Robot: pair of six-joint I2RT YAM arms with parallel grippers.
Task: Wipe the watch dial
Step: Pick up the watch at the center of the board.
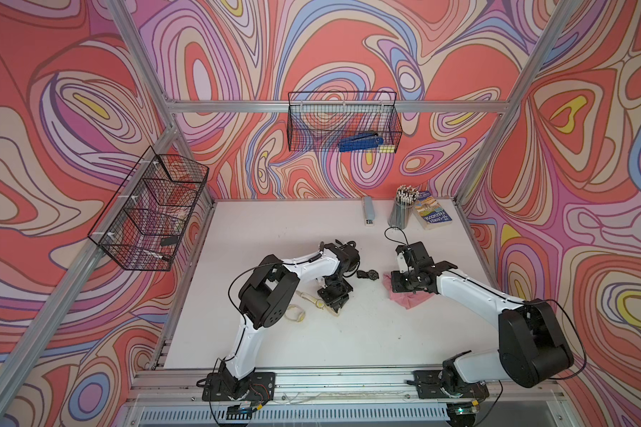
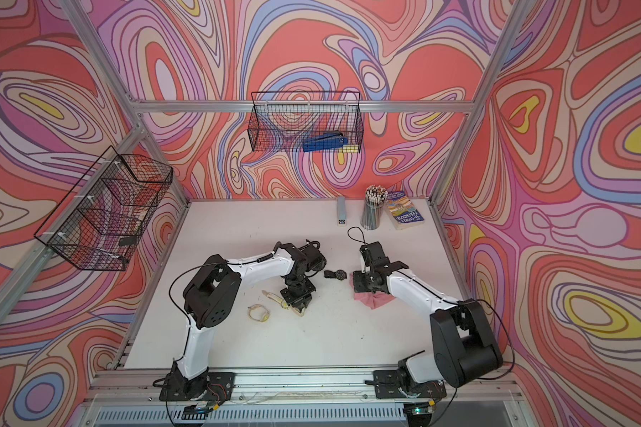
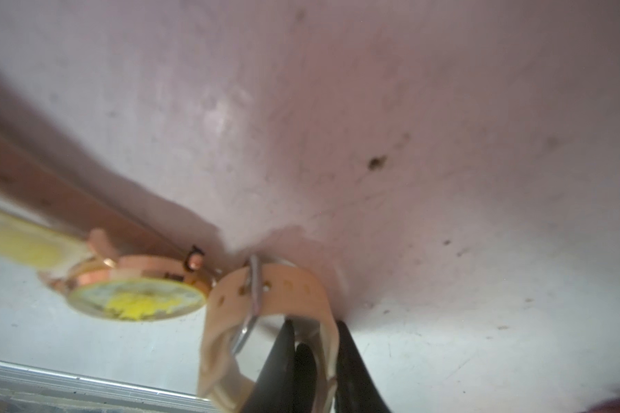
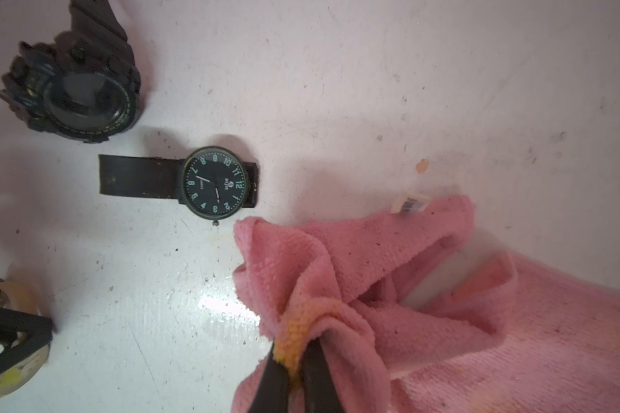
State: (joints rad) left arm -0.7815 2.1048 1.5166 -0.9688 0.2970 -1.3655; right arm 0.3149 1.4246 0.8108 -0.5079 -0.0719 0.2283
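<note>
The left end effector (image 3: 315, 323) stands with its fingers on either side of the pale strap (image 3: 294, 286) of a cream watch (image 3: 97, 279). Whether they actually pinch it I cannot tell. The watch sits near the middle of the bench (image 1: 274, 229), beside another pale watch whose yellow dial (image 3: 136, 304) is tilted and blurred. The right end effector (image 4: 296, 352) is clenched on a bunched fold of a pink cloth (image 4: 516, 339), which lies right of centre on the bench. Between the two end effectors lies a black watch (image 4: 213, 182) with green numerals, face up, just beside the cloth's corner. A chunky black sports watch (image 4: 76, 96) sits near it. A third pale watch (image 1: 296, 314) lies looped nearer the left edge.
</note>
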